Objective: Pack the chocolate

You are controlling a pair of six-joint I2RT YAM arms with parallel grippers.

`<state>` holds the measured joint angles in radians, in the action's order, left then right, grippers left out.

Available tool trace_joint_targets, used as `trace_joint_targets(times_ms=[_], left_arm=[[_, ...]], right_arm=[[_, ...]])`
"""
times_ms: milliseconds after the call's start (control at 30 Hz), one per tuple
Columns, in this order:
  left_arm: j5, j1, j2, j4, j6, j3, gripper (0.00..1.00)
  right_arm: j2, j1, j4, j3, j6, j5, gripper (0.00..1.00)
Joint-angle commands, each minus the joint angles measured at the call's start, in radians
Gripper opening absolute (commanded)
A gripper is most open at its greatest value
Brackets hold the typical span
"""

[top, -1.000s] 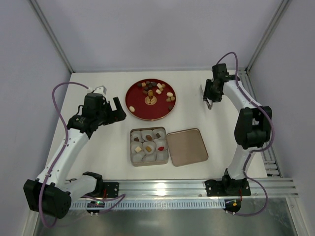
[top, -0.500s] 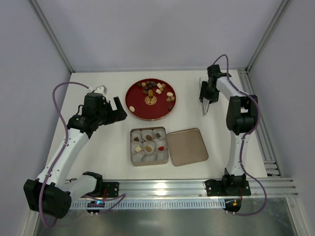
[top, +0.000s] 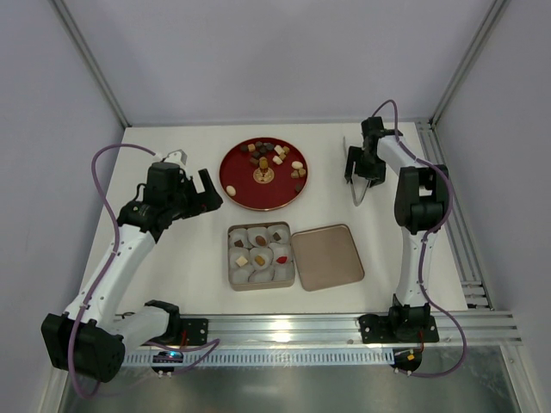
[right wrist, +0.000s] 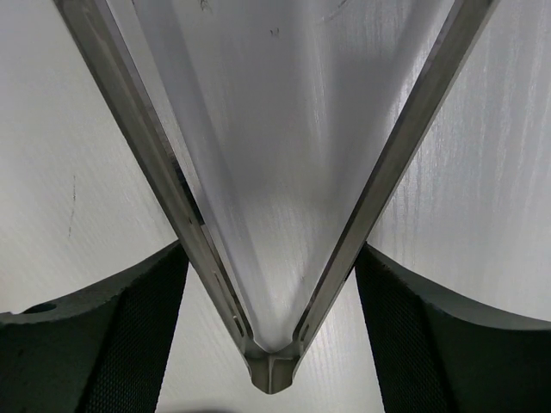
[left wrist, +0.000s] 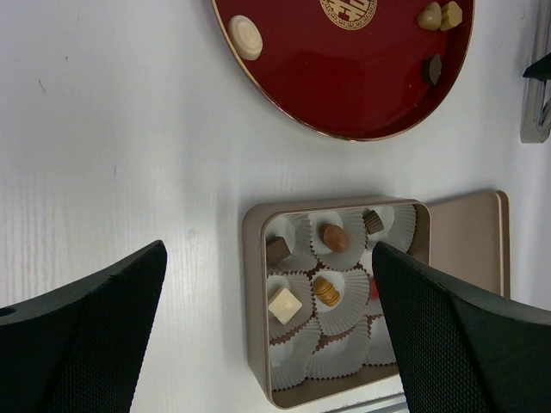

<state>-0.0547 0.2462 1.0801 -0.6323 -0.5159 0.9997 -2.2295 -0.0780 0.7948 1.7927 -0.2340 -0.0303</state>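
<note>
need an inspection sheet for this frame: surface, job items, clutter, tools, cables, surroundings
Surface: white table, no spills seen.
Job's things: chocolate loose on the red plate; six more pieces sit in paper cups in the tin, near row of cups empty; lid lies flat beside the tin.
Clutter: nothing seen.
Tools: left tool open, hovering above the table left of the plate; right tool straddles the tongs near their hinge, grip or release unclear.
Cables: purple cables loop off both arms, away from plate and tin.
Surroundings: plain walls; metal rail at the near edge.
</note>
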Motion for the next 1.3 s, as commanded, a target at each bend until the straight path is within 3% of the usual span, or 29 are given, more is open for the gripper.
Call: trace_joint_targets(times_ms=[0, 267, 567, 867, 967, 1133, 1267], left_arm=[[-0.019, -0.005, -0.005, 0.042, 0.002, -0.001, 1.0], [-0.017, -0.005, -0.009, 0.04, 0.002, -0.001, 1.0], [-0.022, -0.005, -0.011, 0.043, -0.001, 0.001, 1.0], [-0.066, -0.005, -0.023, 0.045, -0.021, 0.004, 1.0], [-0.088, -0.004, -0.023, 0.049, -0.027, -0.001, 1.0], [-0.112, -0.004, -0.023, 0.057, -0.036, -0.003, 1.0], [-0.135, -0.004, -0.017, 0.06, -0.042, -0.001, 1.0]], right_arm=[[0.047, 0.004, 0.001, 0.028, 0.01, 0.007, 0.79], [0.113, 0.007, 0.007, 0.04, -0.001, 0.017, 0.84], [0.315, 0.007, -0.022, -0.078, -0.024, 0.016, 0.83], [0.758, -0.063, -0.152, -0.651, -0.085, -0.014, 0.65], [0.855, -0.12, -0.16, -0.752, -0.116, -0.04, 0.62], [0.91, -0.154, -0.18, -0.918, -0.148, -0.048, 0.51], [0.926, -0.207, -0.201, -0.989, -0.186, -0.059, 0.49]])
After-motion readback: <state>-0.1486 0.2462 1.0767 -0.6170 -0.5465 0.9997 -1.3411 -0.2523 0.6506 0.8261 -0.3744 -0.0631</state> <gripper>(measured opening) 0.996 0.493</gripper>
